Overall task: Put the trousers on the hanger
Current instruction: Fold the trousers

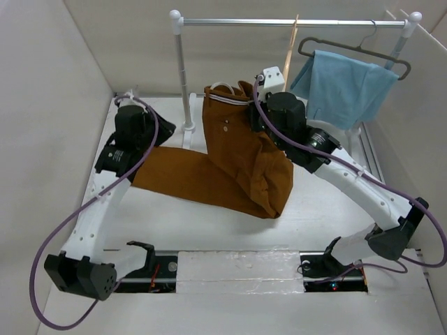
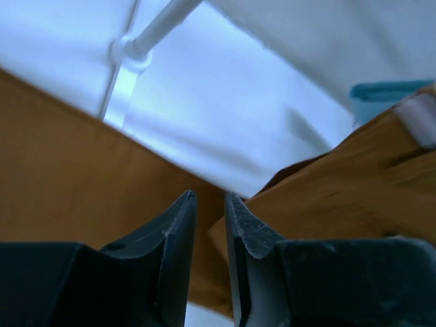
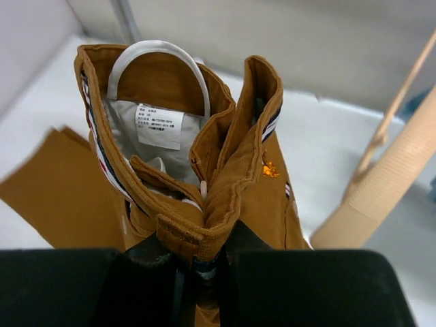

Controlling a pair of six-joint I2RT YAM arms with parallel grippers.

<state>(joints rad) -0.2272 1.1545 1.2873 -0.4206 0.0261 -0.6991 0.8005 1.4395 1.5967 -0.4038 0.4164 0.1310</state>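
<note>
Stretches left arm [image 1: 94, 213] forward, well above the table, left gripper [image 2: 208, 204] barely parted; holds right gripper [image 3: 196, 255] raised, elbow bent, clamped on the trousers [image 3: 231, 170].

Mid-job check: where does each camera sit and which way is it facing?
Top view: above and behind the bases, looking down over the table; left arm, right arm, trousers and rail show.
Left wrist: on the left arm, looking along the left tool at a trouser leg.
Right wrist: on the right arm, looking past the right tool at the pinched waistband, hanger to its right.
Shared: all three see the trousers.
</note>
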